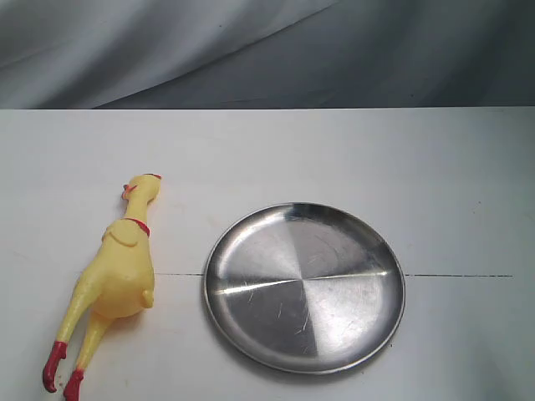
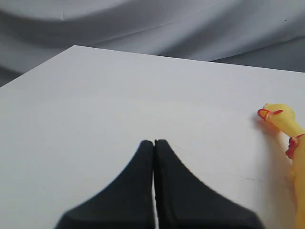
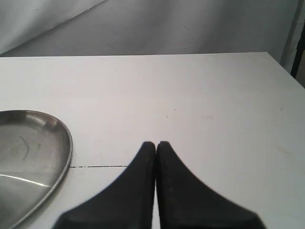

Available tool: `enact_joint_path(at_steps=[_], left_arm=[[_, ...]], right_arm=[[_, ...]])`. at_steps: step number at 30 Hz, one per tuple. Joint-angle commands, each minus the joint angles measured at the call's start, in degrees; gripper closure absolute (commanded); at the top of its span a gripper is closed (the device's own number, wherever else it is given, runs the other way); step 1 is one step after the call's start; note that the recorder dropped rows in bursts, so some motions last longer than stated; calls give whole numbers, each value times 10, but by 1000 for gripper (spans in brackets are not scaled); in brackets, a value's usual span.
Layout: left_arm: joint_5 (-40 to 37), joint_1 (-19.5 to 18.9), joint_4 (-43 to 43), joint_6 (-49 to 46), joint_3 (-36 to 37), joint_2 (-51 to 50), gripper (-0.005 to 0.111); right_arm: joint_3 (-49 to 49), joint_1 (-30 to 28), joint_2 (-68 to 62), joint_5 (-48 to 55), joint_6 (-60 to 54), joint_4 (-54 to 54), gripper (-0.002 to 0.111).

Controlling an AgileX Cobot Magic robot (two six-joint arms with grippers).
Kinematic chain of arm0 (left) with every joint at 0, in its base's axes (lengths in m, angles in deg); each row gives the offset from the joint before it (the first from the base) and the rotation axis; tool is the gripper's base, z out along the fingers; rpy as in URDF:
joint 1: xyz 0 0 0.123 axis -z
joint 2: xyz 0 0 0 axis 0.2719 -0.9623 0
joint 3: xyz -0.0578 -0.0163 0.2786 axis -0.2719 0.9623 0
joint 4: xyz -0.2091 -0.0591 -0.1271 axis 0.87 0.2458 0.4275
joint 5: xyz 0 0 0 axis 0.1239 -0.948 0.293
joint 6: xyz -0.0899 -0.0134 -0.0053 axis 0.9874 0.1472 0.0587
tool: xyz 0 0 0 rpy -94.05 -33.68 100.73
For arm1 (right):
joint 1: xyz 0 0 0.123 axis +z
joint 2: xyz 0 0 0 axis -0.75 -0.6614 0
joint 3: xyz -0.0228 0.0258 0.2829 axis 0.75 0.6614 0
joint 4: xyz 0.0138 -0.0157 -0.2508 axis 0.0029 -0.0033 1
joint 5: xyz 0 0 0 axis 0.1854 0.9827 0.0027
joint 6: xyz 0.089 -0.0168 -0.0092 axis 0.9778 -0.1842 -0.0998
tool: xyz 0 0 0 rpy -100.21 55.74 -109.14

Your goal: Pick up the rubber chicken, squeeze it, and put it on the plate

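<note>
The yellow rubber chicken (image 1: 117, 271) lies on the white table at the left, head toward the back, red feet toward the front edge. Its head (image 2: 279, 117) also shows at the side of the left wrist view. The steel plate (image 1: 251, 251) lies flat right of the chicken, with nothing on it; its rim (image 3: 66, 143) appears in the right wrist view. My left gripper (image 2: 154, 142) is shut on nothing, above bare table well apart from the chicken. My right gripper (image 3: 156, 143) is shut too, beside the plate. Neither gripper shows in the exterior view.
A thin dark seam (image 1: 451, 276) runs across the white table (image 1: 334, 150) under the plate. Grey cloth (image 1: 267, 50) hangs behind the table's far edge. A dark upright (image 3: 299, 43) stands past the table's corner in the right wrist view.
</note>
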State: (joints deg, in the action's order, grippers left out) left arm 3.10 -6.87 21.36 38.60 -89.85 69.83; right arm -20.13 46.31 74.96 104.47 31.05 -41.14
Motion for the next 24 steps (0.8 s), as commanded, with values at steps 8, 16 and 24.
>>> enact_joint_path(at_steps=[8,16,24], left_arm=[[6,3,-1,1,2,2,107],[6,3,-1,1,2,2,107],[6,3,-1,0,2,2,107]], right_arm=[[2,-5,3,-1,0,5,108],[2,-5,3,-13,0,9,108],[2,-5,3,-242,-4,5,108]])
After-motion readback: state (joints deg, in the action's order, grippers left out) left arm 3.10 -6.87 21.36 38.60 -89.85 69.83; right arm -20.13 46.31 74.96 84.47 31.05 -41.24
